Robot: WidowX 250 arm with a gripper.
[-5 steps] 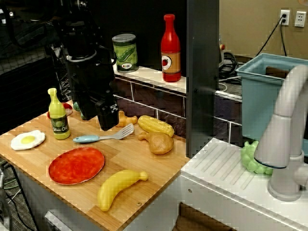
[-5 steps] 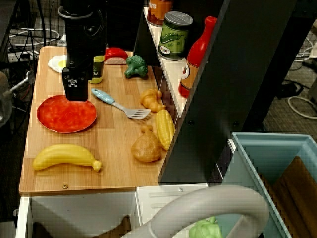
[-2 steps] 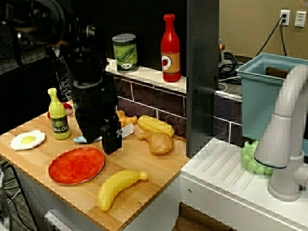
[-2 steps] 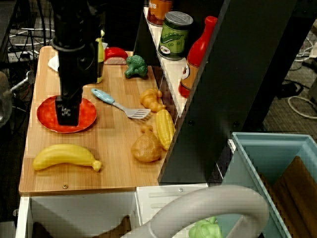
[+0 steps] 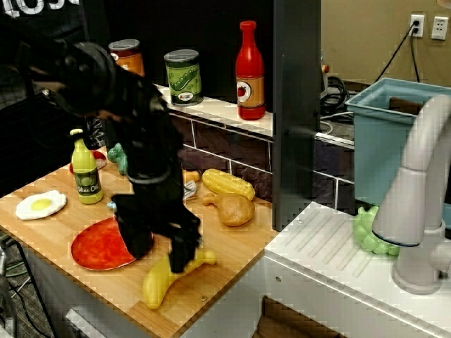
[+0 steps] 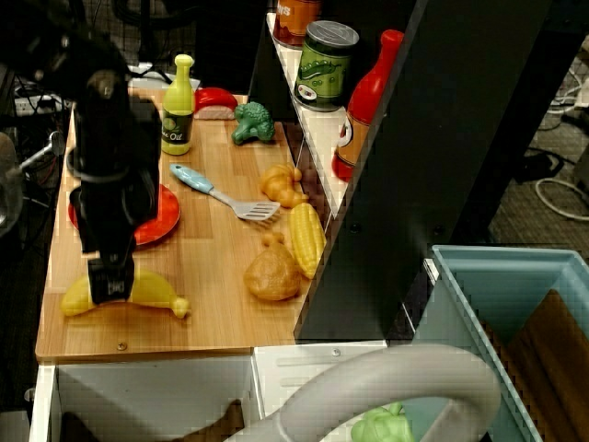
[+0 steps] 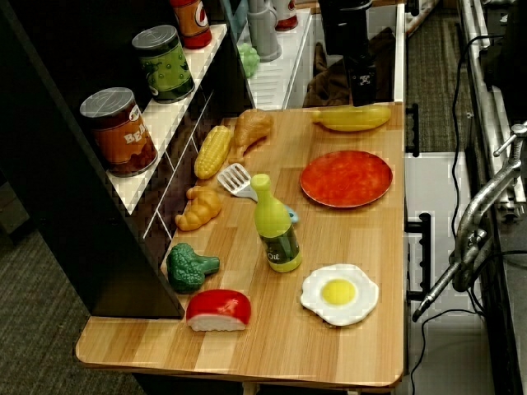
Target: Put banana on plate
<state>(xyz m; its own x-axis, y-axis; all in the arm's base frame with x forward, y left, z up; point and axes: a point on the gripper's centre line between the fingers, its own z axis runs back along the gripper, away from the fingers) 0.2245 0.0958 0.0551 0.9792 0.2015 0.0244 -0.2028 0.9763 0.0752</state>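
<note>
The yellow banana (image 5: 158,285) (image 6: 152,290) (image 7: 350,118) lies flat near the front corner of the wooden counter, just beside the red-orange plate (image 5: 99,248) (image 6: 156,216) (image 7: 346,178). My black gripper (image 5: 180,260) (image 6: 109,287) (image 7: 363,86) points down over the banana's middle and hides part of it in the front view and the view from above. In the view from the far end, its tip stands just above the banana. The fingers read as one dark block, so their spread is unclear. The plate holds nothing; my arm hides its right edge in the front view.
A yellow-green bottle (image 5: 86,169) and fried egg (image 5: 41,204) stand left of the plate. A spatula (image 6: 216,191), corn cob (image 5: 227,183), drumstick (image 5: 232,208) and broccoli (image 6: 251,122) lie toward the back wall. Cans and a red bottle (image 5: 250,70) line the shelf. A sink (image 5: 394,141) is right.
My gripper has travelled from behind the plate, across it, toward the front edge and has come down over the banana. The banana and plate have not moved.
</note>
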